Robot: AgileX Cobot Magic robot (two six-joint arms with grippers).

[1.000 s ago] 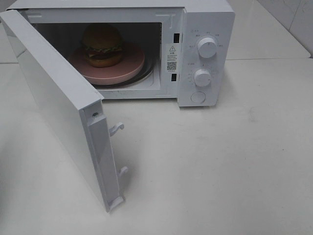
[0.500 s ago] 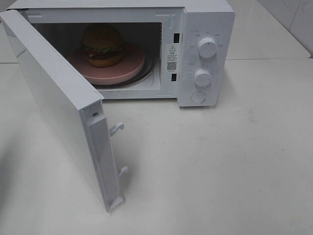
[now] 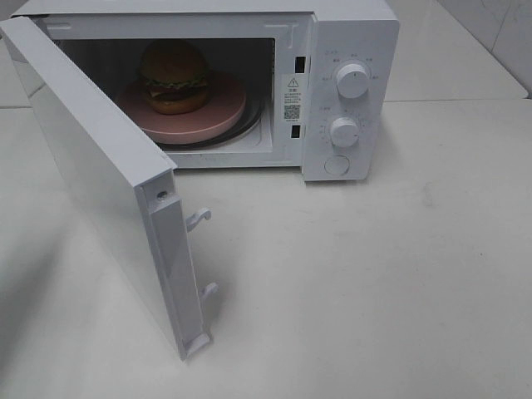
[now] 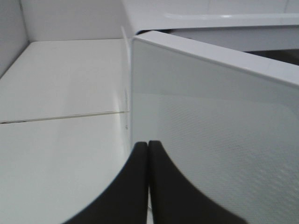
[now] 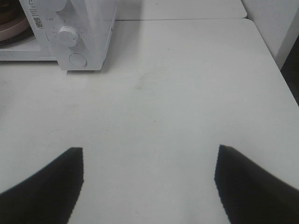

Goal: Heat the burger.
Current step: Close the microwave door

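Swung-out microwave door (image 3: 98, 179) across left approach

burger (image 3: 173, 77): golden-brown bun, lettuce, cheese, dark patty
pose: upright
place: on pink plate (image 3: 220, 115) inside open microwave (image 3: 349, 50), left of centre

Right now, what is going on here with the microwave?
The burger sits on a pink plate inside the microwave, whose door stands wide open. The left hand, shut, is close to the door's outer face, probably to push it closed; contact cannot be told. The right hand is open above the table, holding nothing.
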